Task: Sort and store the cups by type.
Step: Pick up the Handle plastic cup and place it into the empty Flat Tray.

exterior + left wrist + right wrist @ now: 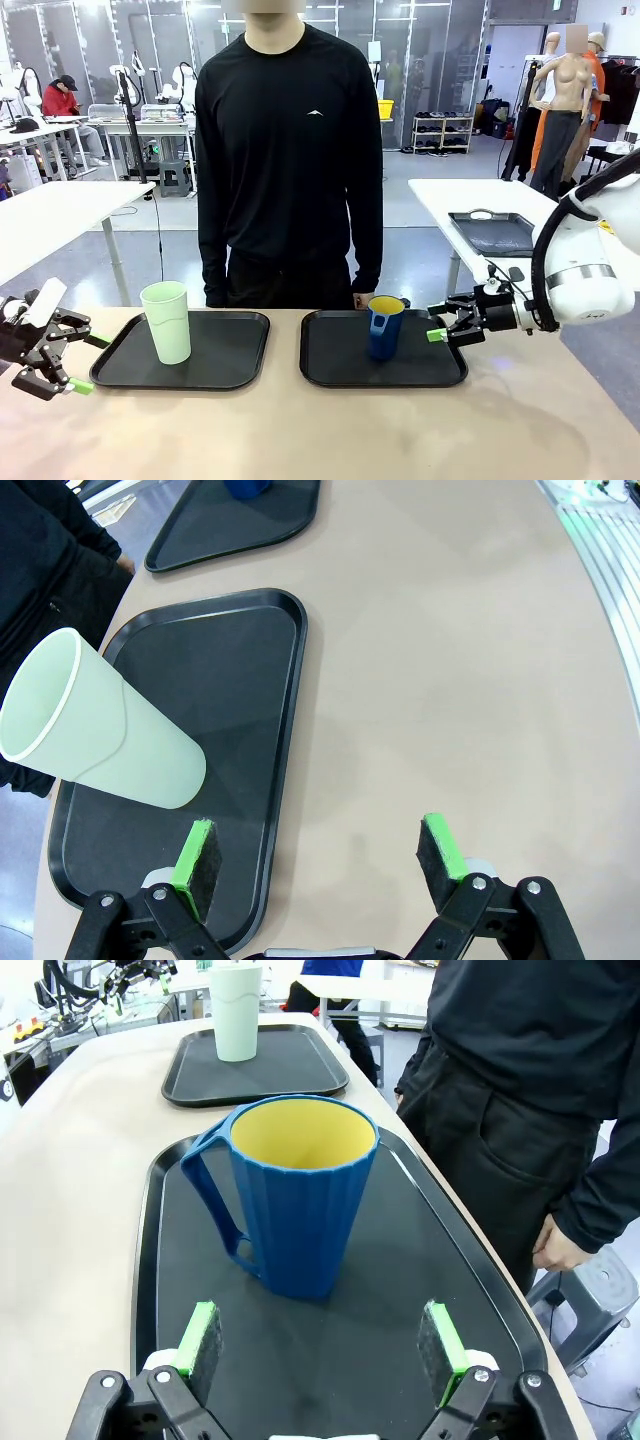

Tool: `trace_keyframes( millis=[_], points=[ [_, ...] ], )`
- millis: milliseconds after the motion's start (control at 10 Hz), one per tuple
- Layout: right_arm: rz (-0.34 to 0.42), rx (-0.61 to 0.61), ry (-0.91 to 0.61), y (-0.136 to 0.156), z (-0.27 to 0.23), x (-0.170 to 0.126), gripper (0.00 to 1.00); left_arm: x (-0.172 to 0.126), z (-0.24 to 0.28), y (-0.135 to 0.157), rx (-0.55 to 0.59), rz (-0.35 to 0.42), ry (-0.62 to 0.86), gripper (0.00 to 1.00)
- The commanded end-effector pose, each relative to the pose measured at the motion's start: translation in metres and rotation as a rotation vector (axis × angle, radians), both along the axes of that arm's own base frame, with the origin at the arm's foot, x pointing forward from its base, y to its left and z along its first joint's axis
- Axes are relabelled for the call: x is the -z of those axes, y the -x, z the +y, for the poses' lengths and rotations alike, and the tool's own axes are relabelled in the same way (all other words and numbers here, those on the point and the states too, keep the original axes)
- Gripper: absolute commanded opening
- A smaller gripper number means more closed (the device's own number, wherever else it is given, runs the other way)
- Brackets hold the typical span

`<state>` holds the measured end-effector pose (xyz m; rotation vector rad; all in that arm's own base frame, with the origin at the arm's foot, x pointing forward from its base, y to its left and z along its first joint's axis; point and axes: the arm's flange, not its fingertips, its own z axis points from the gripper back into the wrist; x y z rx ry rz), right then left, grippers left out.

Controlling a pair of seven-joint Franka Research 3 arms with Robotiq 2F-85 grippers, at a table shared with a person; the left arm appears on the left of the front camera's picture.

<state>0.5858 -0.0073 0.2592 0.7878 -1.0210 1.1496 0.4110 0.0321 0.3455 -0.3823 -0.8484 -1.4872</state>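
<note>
Two black trays lie side by side on the tan table (300,430), with a narrow gap of bare tabletop between them. All positions below are given relative to these trays.

The left tray (230,375) carries the pale mint-green tumbler (167,322). It stands upright on the tray's left half, mouth up. In the left wrist view the tumbler (95,730) rests on the tray surface just ahead of one green pad.

The right tray (330,370) carries the dark blue mug (384,327), which is upright near the tray's centre. Its interior is yellow. In the right wrist view the mug (295,1195) shows a ribbed blue wall and a blue handle on the side facing the table's open area.

The left gripper (88,362) hangs just outside the left tray's left edge — jaws spread wide, holding nothing. In its own wrist view the left gripper (320,855) straddles the tray's near rim, one pad above the tray, the other above bare table.

The right gripper (437,335) sits at the right tray's right side, level with the mug and apart from it. Its jaws are released — the right gripper (320,1345) is empty, and the mug stands ahead of the pads without contact.

A person (290,150) in a black long-sleeved top stands at the far side, behind the gap between the trays.
</note>
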Motion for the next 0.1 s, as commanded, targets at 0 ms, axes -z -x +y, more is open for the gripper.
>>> trace_keyframes(
  millis=[0],
  points=[
    [-0.001, -0.005, -0.006, -0.0024, 0.0011, 0.0005, 1.0, 0.0004, -0.0011, -0.0003, -0.004, -0.003, 0.008, 1.0]
  ],
)
